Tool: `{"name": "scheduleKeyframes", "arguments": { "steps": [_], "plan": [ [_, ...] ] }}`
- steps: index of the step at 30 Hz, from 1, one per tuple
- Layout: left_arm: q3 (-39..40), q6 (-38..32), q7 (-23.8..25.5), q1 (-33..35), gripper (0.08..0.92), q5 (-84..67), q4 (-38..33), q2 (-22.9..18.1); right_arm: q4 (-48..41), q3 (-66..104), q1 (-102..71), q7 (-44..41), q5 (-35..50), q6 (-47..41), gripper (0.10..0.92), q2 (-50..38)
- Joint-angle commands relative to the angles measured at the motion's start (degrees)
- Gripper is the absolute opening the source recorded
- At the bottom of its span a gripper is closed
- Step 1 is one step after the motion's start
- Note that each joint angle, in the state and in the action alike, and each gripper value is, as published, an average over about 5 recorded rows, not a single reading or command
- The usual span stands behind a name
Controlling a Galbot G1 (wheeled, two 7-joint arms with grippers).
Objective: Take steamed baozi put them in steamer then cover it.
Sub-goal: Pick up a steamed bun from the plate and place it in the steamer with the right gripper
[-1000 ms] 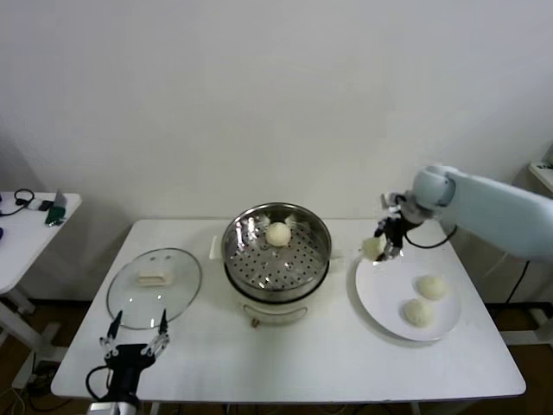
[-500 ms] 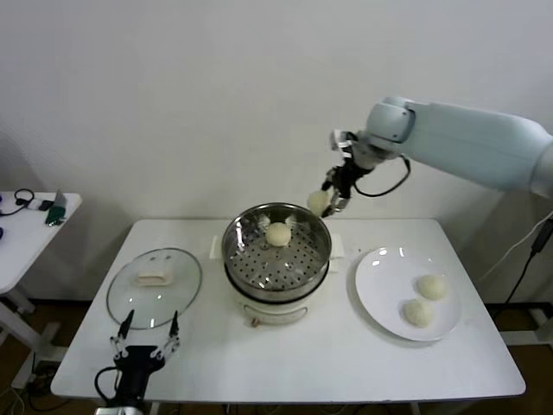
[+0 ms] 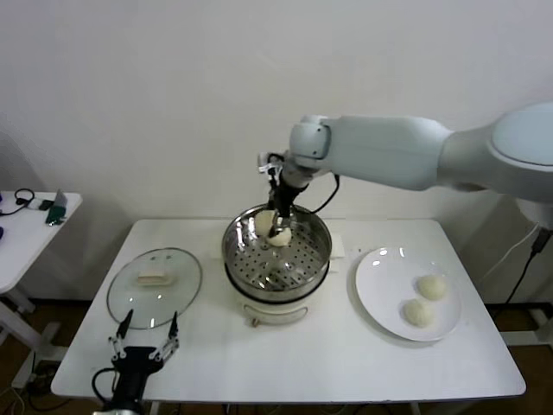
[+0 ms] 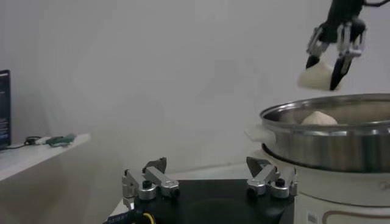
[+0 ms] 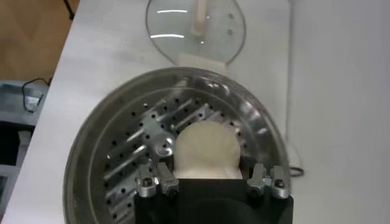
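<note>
- A white rectangular tabletop (image 3: 285, 363) stands against a plain pale wall (image 3: 173, 104)
- The steamer (image 3: 276, 255), a shiny steel basket on a cream base, sits near the middle of the tabletop, uncovered
- The right tool (image 3: 278, 226) hangs over the far part of the steamer, its fingers gripping a baozi (image 3: 264, 222) above the rim
- A second baozi (image 3: 279, 235) sits in the basket, partly hidden behind the tool
- Two more baozi (image 3: 432, 287) (image 3: 418, 313) lie on a flat white plate (image 3: 380, 268) to the right of the steamer
- The cover (image 3: 154, 287), clear glass with a cream handle, lies flat on the tabletop to the left of the steamer
- The left tool (image 3: 143, 341) rests at the near left edge of the tabletop, fingers spread open and holding nothing
- A small side table (image 3: 26, 238) with cables and small items stands at the far left
</note>
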Motion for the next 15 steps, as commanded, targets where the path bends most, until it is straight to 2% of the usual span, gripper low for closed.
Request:
{"name": "scheduleKeyframes", "arguments": {
  "steps": [1,11,15],
  "plan": [
    [0.12,0.23,0.04,-0.6,0.823,0.12,0.05,-0.71,-2.4,-1.2,-4.84,1.66,0.43,-0.7,0.687,5.69],
    [-0.36,0.33,0.1,-1.18,0.823,-0.29,0.53,-0.81,-6.11,-1.02,-8.04,0.48,-2.92,0.13,0.688,6.32],
    [-0.31,0.42,0.13,-1.69,0.823,-0.36,0.92,-0.75,-6.06,-1.0,-8.46,0.98,-3.32,-0.29,0.711,6.15]
  ]
}}
